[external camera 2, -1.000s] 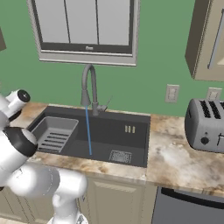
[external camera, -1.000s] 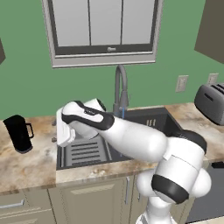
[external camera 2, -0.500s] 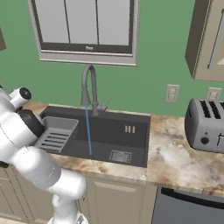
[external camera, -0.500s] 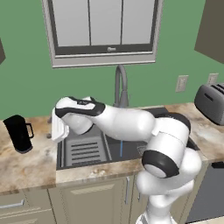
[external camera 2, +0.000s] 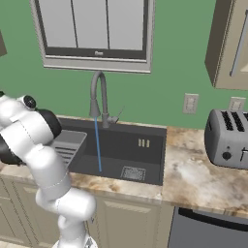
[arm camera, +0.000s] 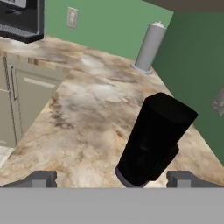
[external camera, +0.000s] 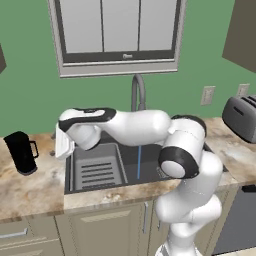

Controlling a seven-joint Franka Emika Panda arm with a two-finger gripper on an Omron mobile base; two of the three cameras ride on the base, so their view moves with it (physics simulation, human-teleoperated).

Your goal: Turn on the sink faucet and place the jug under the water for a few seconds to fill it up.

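Left base view: water [external camera: 139,162] runs into the sink [external camera: 117,182] while the jug [external camera: 21,152] stands upright near the desk's left edge; right base view: faucet [external camera 2: 98,94] on; hand view: jaws [arm camera: 111,179] wide open, jug [arm camera: 153,140] ahead of them, ungripped—an off-centre approach may topple it.

Hidden or cut off, for your check:
- Sink faucet [external camera: 138,90]: the arm covers its base in the left base view.
- Toaster [external camera 2: 227,138]: cropped at the right base view's edge.
- Sink [external camera 2: 145,131]: left part behind the arm.
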